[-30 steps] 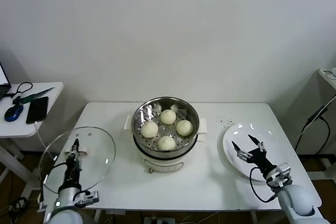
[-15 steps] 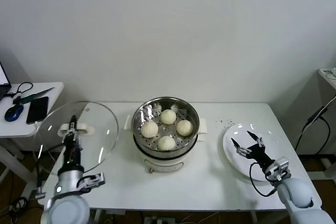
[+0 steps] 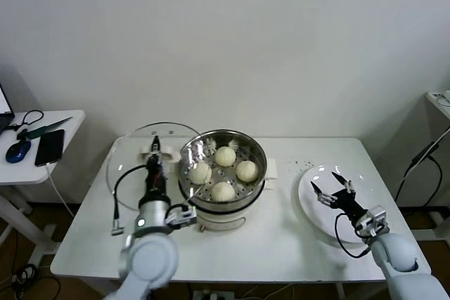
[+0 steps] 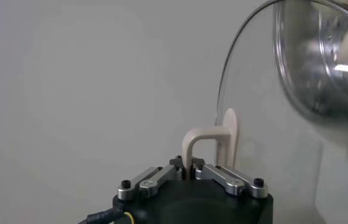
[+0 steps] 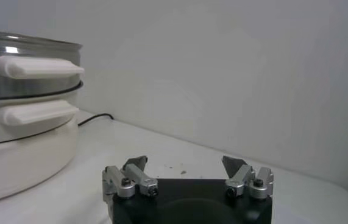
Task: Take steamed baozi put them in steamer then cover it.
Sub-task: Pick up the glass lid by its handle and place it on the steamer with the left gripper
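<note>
White tabletop [image 3: 281, 244] | my left end effector [image 3: 156, 166] clamps cover [image 3: 133, 156] handle beside steamer [image 3: 222, 173] | right end effector [image 3: 332, 189] spread over plate [image 3: 318, 212]

We are looking down from head height across the whole table [image 3: 281, 244]. Both wrist views are sitting close and level; the right one is sharing the steamer [image 5: 21, 115] with the head view.

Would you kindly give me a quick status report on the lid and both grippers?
Left gripper shut on cover handle, cover tilted beside steamer. Four baozi inside. Right gripper open over plate. Nothing blocking.
</note>
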Controlling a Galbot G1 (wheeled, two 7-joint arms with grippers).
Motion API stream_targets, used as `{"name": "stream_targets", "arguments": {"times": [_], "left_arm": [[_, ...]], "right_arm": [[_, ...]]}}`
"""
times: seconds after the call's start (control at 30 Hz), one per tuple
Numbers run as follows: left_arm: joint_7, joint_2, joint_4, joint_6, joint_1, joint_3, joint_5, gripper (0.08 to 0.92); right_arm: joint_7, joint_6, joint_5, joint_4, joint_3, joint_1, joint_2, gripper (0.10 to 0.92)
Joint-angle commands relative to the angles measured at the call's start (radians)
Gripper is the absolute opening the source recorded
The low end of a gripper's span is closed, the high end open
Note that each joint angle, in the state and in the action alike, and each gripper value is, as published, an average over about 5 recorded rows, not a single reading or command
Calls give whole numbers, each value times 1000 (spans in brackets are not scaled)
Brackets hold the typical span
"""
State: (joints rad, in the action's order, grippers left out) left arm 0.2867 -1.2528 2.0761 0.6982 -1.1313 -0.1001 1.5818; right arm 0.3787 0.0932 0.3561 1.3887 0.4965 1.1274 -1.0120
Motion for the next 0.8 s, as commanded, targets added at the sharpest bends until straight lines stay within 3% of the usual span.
{"name": "stream_targets", "arguments": {"times": [0.03, 0.4, 0.8], "left_arm": [[96, -143, -147, 87, 196, 214, 77, 151], [54, -274, -305, 87, 237, 260, 86, 151], [20, -299, -400, 87, 233, 259, 66, 151]], "right_arm": [[7, 5, -10, -16, 1, -8, -1, 823], [8, 8, -14, -18, 11, 0, -4, 823], [14, 17, -16, -24, 16, 6, 1, 823]]}}
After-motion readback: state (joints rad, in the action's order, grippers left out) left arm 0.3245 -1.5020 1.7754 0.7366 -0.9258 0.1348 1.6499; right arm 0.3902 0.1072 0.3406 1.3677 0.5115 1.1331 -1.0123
